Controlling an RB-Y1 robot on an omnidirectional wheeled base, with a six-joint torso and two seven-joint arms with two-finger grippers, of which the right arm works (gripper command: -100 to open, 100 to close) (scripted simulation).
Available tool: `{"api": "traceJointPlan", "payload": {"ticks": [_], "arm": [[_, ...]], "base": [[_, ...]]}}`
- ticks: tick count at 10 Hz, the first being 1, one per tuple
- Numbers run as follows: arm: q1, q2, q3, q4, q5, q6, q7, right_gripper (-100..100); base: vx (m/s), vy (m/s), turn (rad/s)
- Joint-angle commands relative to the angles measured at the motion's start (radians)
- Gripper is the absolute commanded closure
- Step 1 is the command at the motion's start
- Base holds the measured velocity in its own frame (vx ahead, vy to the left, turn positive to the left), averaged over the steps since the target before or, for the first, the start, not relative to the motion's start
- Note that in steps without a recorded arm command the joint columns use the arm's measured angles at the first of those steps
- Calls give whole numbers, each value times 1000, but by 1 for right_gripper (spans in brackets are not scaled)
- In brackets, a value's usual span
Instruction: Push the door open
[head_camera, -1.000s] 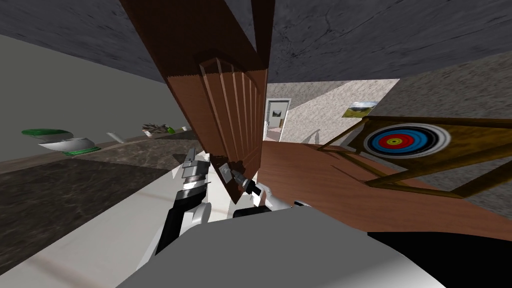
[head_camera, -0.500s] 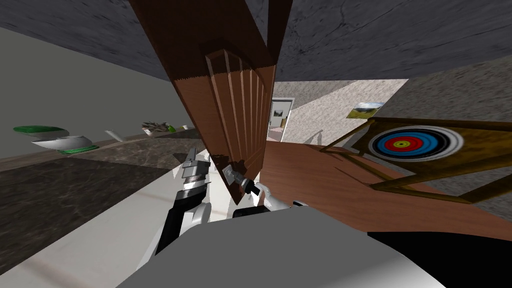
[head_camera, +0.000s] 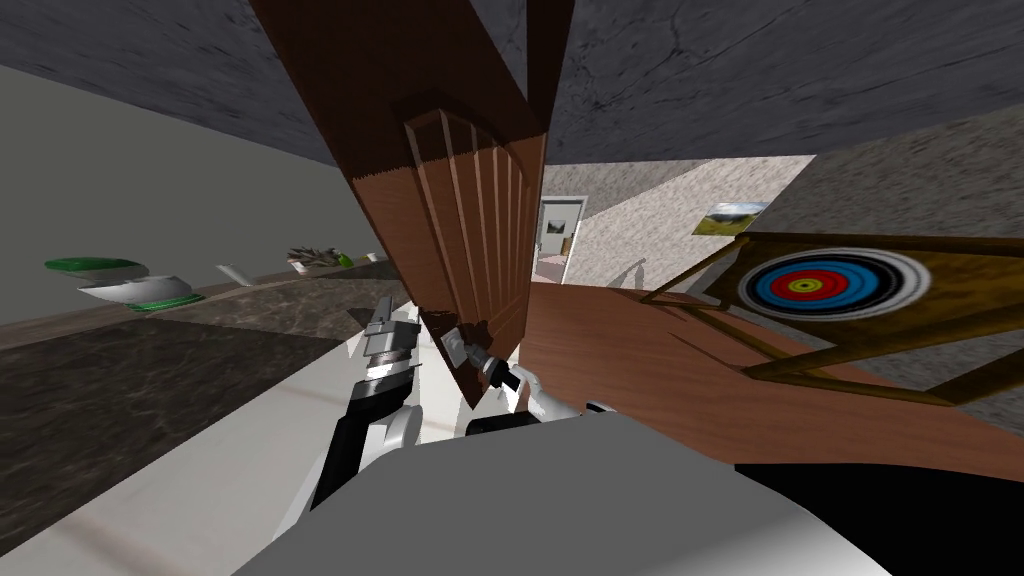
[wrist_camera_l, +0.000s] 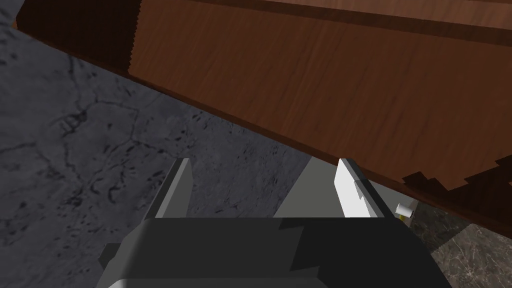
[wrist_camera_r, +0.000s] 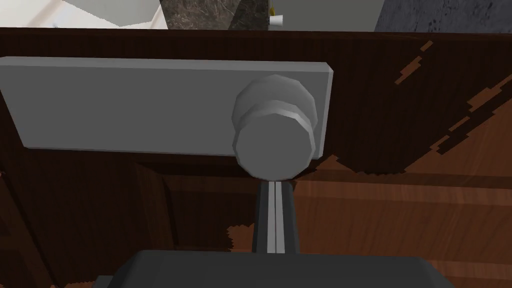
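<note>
The door (head_camera: 455, 200) is brown wood with ribbed panels. In the head view it slants from the top centre of the frame down to the middle. It stands ajar, with its handle edge nearest the camera. To its right, a brown floor (head_camera: 640, 360) runs back to a small white doorway (head_camera: 557, 232) near the centre of the frame.

The right end effector (wrist_camera_r: 274, 186) is at the grey plate (wrist_camera_r: 125, 105) on the door. Its two fingers are pressed flat together with nothing between them. Their tips end at the rim of the round grey knob (wrist_camera_r: 272, 142) that stands out from the plate; I cannot tell whether they touch it. In the head view this spot lies just below the frame's centre.

The left end effector (wrist_camera_l: 264, 162) is spread wide and holds nothing. Beyond its fingers are the door's brown face and a dark grey mottled plane. In the head view it stands just left of the door's lower end.

At the right of the head view a ringed target (head_camera: 825, 282) sits on a wooden stand (head_camera: 900, 340). A small picture (head_camera: 732, 217) hangs on the wall up and to the left of it. At the left edge a green and white bowl (head_camera: 130, 285) lies by a grey wall.
</note>
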Motion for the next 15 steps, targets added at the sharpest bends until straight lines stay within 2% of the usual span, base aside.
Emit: {"api": "traceJointPlan", "payload": {"ticks": [1,3,4,5,6,8,10,12,13,14,15], "arm": [[7,-26,-8,-5,-4,-4,-1,-100],[12,-19,-15,-9,-8,-7,-2,-100],[16,0,-20,-11,-10,-9,-2,-100],[9,-10,-17,-6,-10,-9,-4,-100],[8,-25,-24,-1,-9,-10,-1,-100],[6,-29,-29,4,-8,-11,2,-100],[3,-20,-38,11,-7,-12,7,-100],[1,8,-45,18,-6,-14,11,-100],[1,-3,-43,19,-7,-16,9,-100],[1,-3,-43,19,-7,-16,9,100],[1,-3,-43,19,-7,-16,9,100]], "base": [[-111,-65,-133],[-215,-114,-67],[-202,-164,-93],[-87,-80,-6],[50,89,44],[115,172,18],[170,198,26],[145,185,32],[60,80,-1],[-4,-8,-6],[-14,-30,7]]}}
